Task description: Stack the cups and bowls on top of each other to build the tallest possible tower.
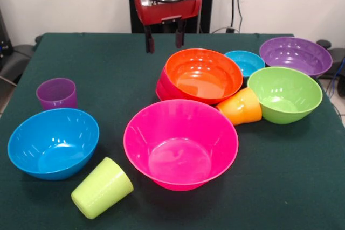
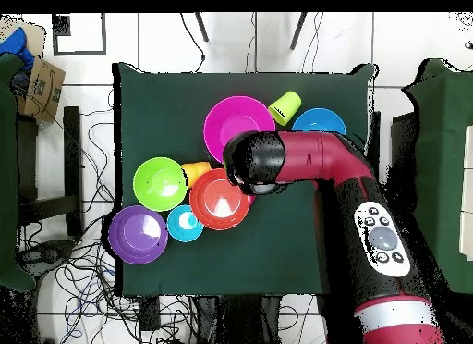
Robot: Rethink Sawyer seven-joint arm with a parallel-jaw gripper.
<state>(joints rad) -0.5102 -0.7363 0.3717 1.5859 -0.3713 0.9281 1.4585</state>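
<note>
Above the far part of the green table (image 1: 108,74), the gripper (image 1: 164,41) is held with its two dark fingers apart and nothing between them, hanging clear of the cloth just left of the orange bowl (image 1: 204,74). That orange bowl is taken as the landmark. It is seated, tilted, in a small red bowl (image 1: 161,87) whose rim shows at its left side. Directly in front of it, the big pink bowl (image 1: 180,143) is stood upright on the table, its far rim overlapping the orange bowl's near edge in the front view; whether they touch cannot be told. At the orange bowl's right front, the ridged orange cup (image 1: 241,106) is laid on its side, wedged between it and the lime green bowl (image 1: 284,94). Behind and right of the orange bowl, the small light blue bowl (image 1: 245,62) is set, with the purple bowl (image 1: 295,55) further right. Well to the left of the orange bowl, the purple cup (image 1: 56,93) is stood upright, and the blue bowl (image 1: 53,142) is placed in front of it. Near the blue bowl, the lime green cup (image 1: 102,188) is laid on its side.

In the overhead view, the red arm (image 2: 323,160) is stretched across the table, its head covering the spot beside the orange bowl (image 2: 218,200) and the pink bowl (image 2: 236,126).
</note>
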